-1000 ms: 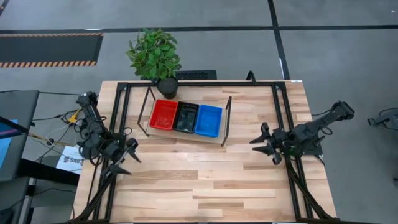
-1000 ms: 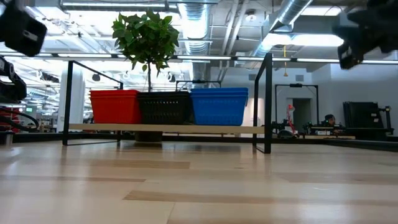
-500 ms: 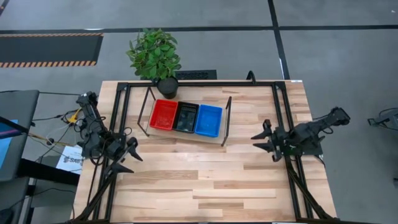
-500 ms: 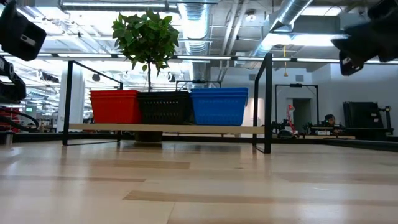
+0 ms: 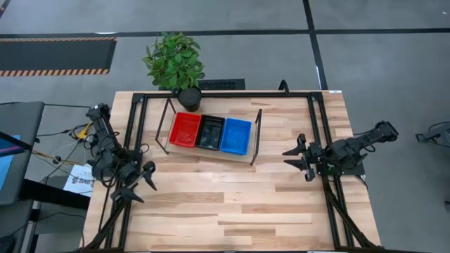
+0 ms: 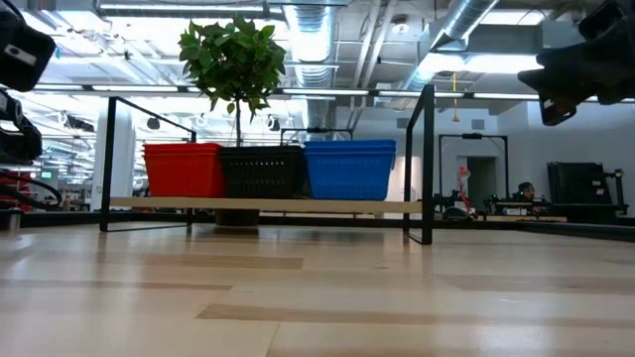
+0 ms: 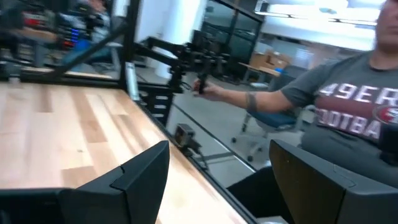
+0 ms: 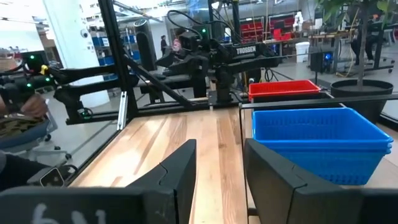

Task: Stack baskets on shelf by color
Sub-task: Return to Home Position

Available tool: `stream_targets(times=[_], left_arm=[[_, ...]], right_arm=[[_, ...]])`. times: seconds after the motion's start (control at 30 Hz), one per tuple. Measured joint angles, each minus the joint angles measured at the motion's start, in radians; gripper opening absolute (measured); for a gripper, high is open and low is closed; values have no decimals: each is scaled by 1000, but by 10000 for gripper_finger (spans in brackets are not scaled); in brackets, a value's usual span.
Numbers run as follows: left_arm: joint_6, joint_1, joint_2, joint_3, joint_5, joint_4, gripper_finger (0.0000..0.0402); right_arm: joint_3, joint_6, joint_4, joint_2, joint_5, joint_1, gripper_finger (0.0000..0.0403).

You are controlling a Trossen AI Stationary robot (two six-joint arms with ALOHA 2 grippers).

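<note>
A: status?
B: everything is on the shelf, at the far middle of the tabletop. Three piles side by side: red stack on the robot's left, black stack in the middle, blue stack on the right. One colour per pile.
A: three deep each?
B: can't count from above. Right wrist view shows layered rims on the blue, so more than one there. Low view has all three piles about level in height. No loose basket anywhere on the tabletop, so I'd call the sorting done.
A: grippers?
B: left gripper sits at the left table edge, fingers spread wide, nothing between them. right gripper is near the right edge, facing the shelf, fingers parted, also empty. Both well apart from the shelf.
A: anything left?
B: judging by this, only parking the arms. Nothing to pick.
</note>
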Motion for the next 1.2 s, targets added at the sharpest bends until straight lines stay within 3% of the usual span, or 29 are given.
stream_targets(times=[0.1, 0.27, 0.37, 0.6, 0.83, 0.97, 1.2], left_arm=[[-24, 0, 0, 0, 53, -3, 265], [-300, 1, 0, -1, 115, -4, 265], [-162, -9, 0, -2, 260, -11, 265], [170, -9, 20, -2, 211, -17, 265], [216, 3, 46, -1, 226, -20, 265], [259, 67, 46, -1, 234, -21, 265], [299, 277, 45, 0, 414, -42, 265]], right_arm=[[0, 0, -2, 0, 0, 0, 157], [0, 0, -3, 0, 0, 0, 160], [-1, 2, -3, 0, -1, 0, 158], [-1, 3, -4, 0, -1, 0, 155], [-2, 3, -5, 0, -1, 0, 159], [-2, 3, -5, 0, -1, 0, 158], [-2, 2, -5, 0, -2, 0, 154]])
